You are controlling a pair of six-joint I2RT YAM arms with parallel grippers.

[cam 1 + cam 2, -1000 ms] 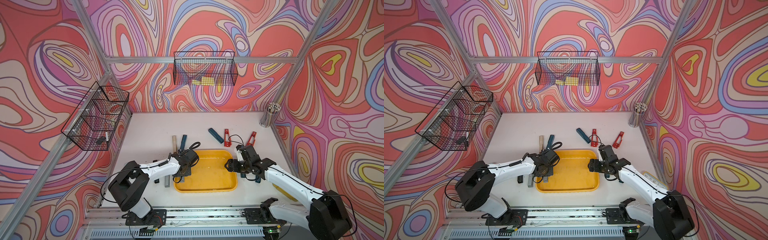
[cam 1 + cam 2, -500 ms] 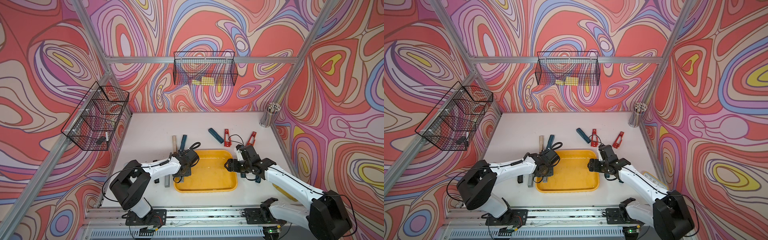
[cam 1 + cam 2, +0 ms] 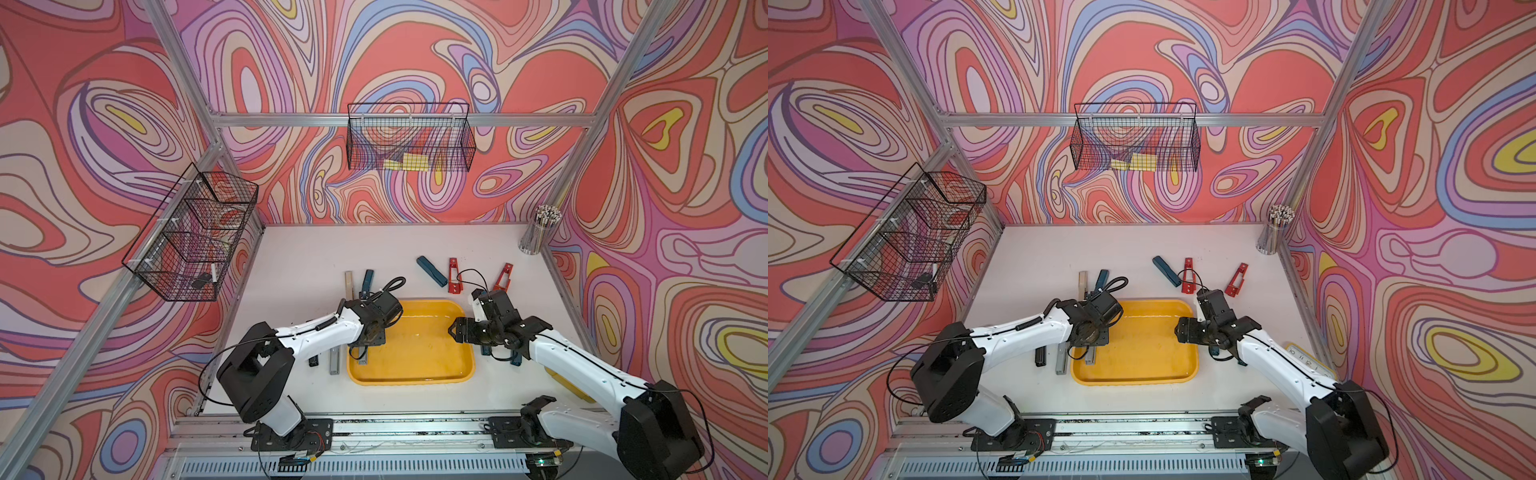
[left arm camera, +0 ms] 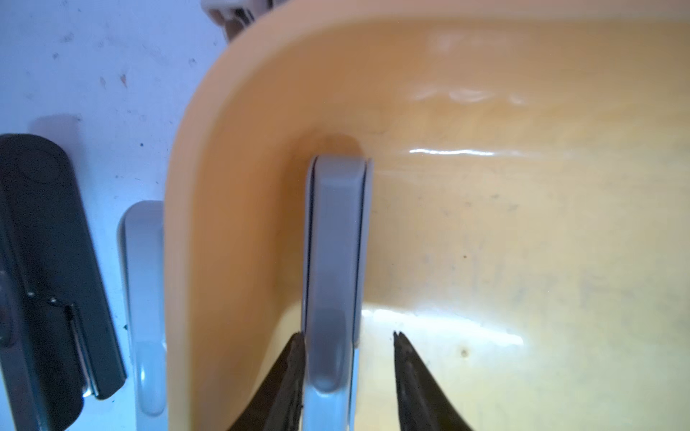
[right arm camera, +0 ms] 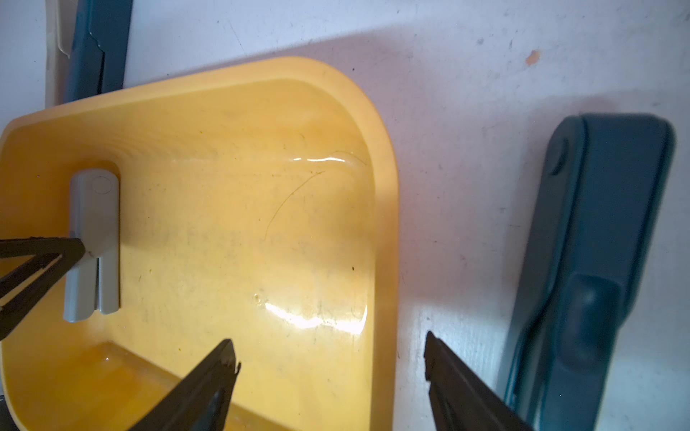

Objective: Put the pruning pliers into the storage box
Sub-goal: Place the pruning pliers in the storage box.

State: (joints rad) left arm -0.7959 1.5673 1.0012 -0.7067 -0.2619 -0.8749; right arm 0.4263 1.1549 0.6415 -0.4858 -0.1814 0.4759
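Below left gripper [image 4: 347, 333] jaws, grey pliers [image 4: 334, 268]

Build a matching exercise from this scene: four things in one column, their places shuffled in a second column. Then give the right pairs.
Things
1. grey pliers
2. black pliers
3. red pliers
4. white-tipped sticks

Places
A. upright in a clear holder at the far right corner of the table
B. on the table beyond the long far side of the storage box
C. lying inside the storage box
D. on the table beside a short side of the storage box

Pairs: 1-C, 2-D, 3-B, 4-A
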